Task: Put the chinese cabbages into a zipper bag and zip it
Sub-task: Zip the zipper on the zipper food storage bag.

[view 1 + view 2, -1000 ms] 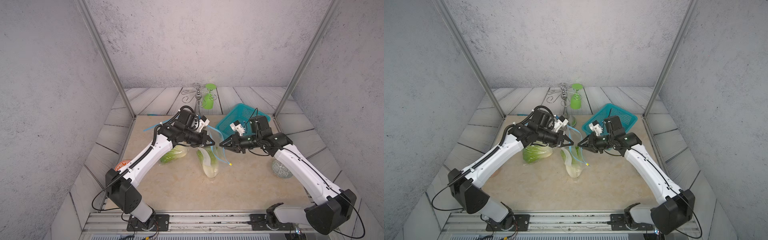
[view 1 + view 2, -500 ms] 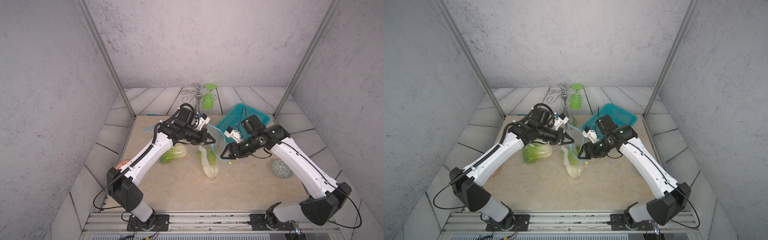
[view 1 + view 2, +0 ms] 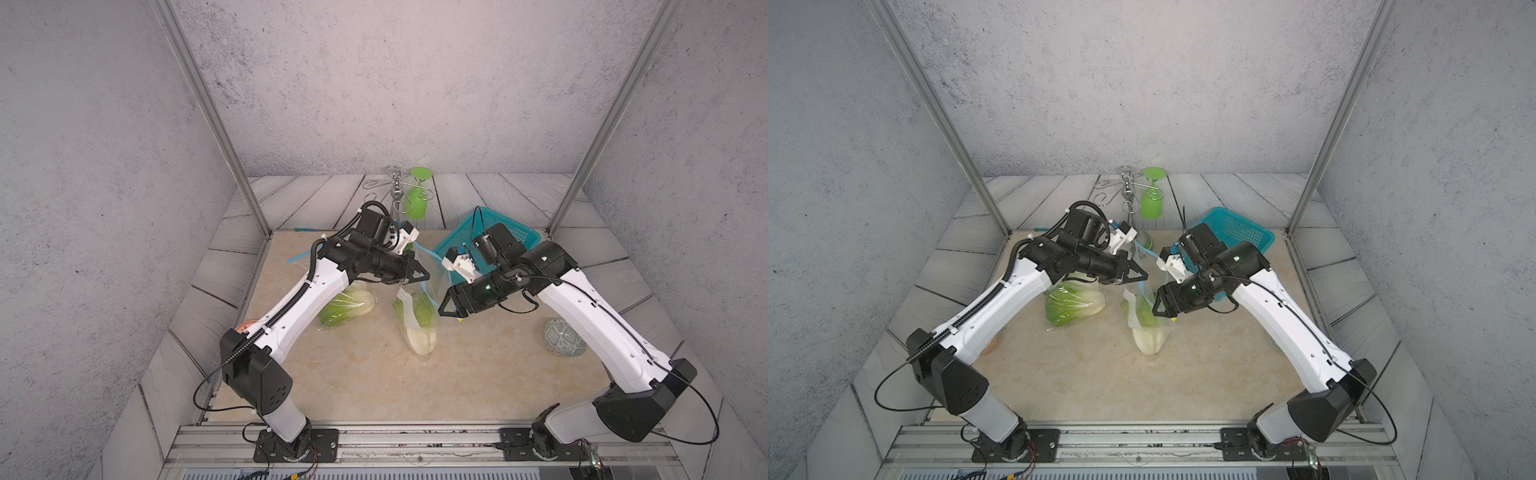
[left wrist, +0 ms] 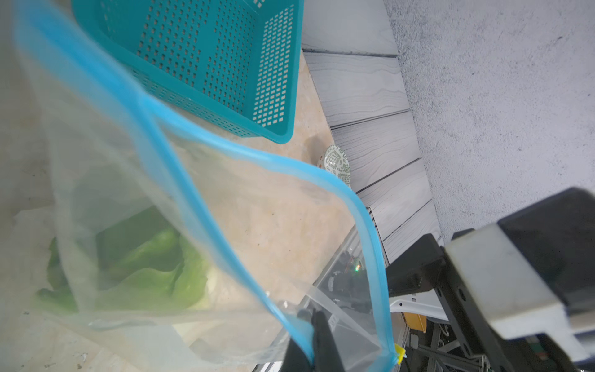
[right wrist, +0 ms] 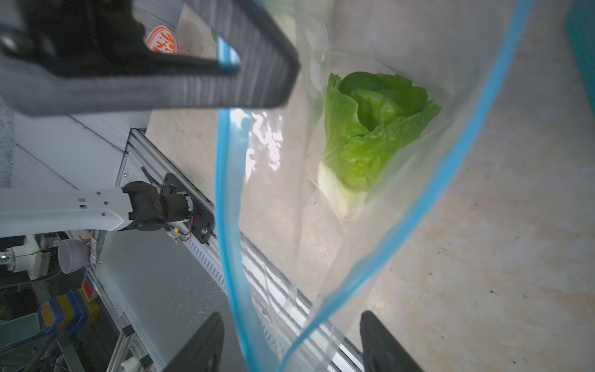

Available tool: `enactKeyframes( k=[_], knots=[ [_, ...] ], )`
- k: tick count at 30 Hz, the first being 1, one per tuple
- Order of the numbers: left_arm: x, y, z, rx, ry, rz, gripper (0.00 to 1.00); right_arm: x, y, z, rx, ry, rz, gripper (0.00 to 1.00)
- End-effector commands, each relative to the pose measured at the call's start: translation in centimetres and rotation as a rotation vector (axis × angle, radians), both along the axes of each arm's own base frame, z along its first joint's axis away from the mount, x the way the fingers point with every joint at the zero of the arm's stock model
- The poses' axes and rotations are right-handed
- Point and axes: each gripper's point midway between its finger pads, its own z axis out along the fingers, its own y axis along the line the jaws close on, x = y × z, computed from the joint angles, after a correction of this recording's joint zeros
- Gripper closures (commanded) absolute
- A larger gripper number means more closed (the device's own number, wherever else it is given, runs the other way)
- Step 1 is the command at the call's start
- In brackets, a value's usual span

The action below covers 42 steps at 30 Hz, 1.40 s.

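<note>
While the left gripper [image 3: 424, 276] stands closed on the blue zip strip of the zipper bag [image 3: 427, 286], it holds the bag's mouth up off the table [image 3: 374, 386], and the rest of the clear plastic sags down to the surface. The left wrist view shows its dark fingertips [image 4: 318, 328] pinched on that strip. The right gripper [image 3: 443, 309] has its jaws wide apart and holds nothing. In the right wrist view, the loop of the blue strip passes between the fingers of the right gripper [image 5: 289, 341]; I cannot tell whether either finger touches the plastic. One Chinese cabbage [image 3: 417, 328] lies inside the bag, with its white stem end toward the near edge of the table and its green leaves toward the open mouth. A second cabbage [image 3: 347, 305] lies on the table outside the bag, just beside it and partly under the left arm. Teal perforated basket [image 3: 519, 237] — far right of the table, behind the right arm. Green goblet [image 3: 417, 199] — hanging upside down on a wire rack [image 3: 395, 195] at the back. A patterned bowl [image 3: 564, 343] sits near the right edge, well apart from the bag.
</note>
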Motion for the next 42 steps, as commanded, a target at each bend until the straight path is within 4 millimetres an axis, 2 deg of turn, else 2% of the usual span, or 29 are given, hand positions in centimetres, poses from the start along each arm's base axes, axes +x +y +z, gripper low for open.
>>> enactKeyframes(
  k=[1, 4, 10, 13, 16, 20, 22, 24, 29, 33, 36, 40, 42],
  knots=[
    [1.1, 1.2, 1.6, -0.031, -0.029, 0.067, 1.0, -0.4, -2.4, 2.3, -0.024, -0.141, -0.02, 0.35],
    [1.6, 1.6, 1.7, -0.034, -0.024, 0.094, 1.0, -0.4, -2.7, 3.6, 0.02, -0.223, -0.02, 0.39],
    [2.4, 2.7, 2.2, -0.045, -0.026, 0.149, 1.0, 0.1, -3.2, 3.4, 0.085, -0.366, -0.029, 0.56],
    [2.4, 3.0, 2.2, -0.047, -0.026, 0.159, 1.0, 0.8, -3.5, 2.2, 0.093, -0.476, -0.018, 0.68],
    [2.2, 3.1, 2.0, -0.048, -0.019, 0.16, 1.0, 1.8, -3.4, 1.8, 0.128, -0.596, -0.029, 0.75],
    [2.1, 3.1, 1.9, -0.049, -0.014, 0.159, 1.0, 2.4, -1.9, 2.6, 0.238, -0.728, 0.013, 0.76],
    [2.1, 3.1, 1.9, -0.047, -0.014, 0.157, 1.0, 2.3, -1.0, 2.2, 0.273, -0.745, 0.064, 0.75],
    [2.0, 3.1, 1.9, -0.047, -0.016, 0.155, 1.0, 2.5, -0.8, 1.7, 0.266, -0.762, 0.083, 0.74],
    [2.1, 3.1, 1.7, -0.043, -0.014, 0.157, 1.0, 2.5, -0.2, 2.2, 0.288, -0.792, 0.119, 0.75],
    [2.2, 3.1, 1.7, -0.042, -0.014, 0.158, 1.0, 1.5, 0.2, 1.8, 0.315, -0.755, 0.166, 0.75],
    [2.4, 3.3, 1.8, -0.043, -0.018, 0.166, 1.0, 1.2, -0.6, 0.8, 0.264, -0.737, 0.154, 0.74],
    [2.9, 3.7, 1.9, -0.043, -0.021, 0.185, 1.0, 0.6, -2.4, 0.3, 0.218, -0.762, 0.104, 0.66],
    [2.9, 3.8, 1.9, -0.045, -0.022, 0.186, 1.0, 0.1, -2.9, -0.6, 0.191, -0.748, 0.111, 0.64]
  ],
)
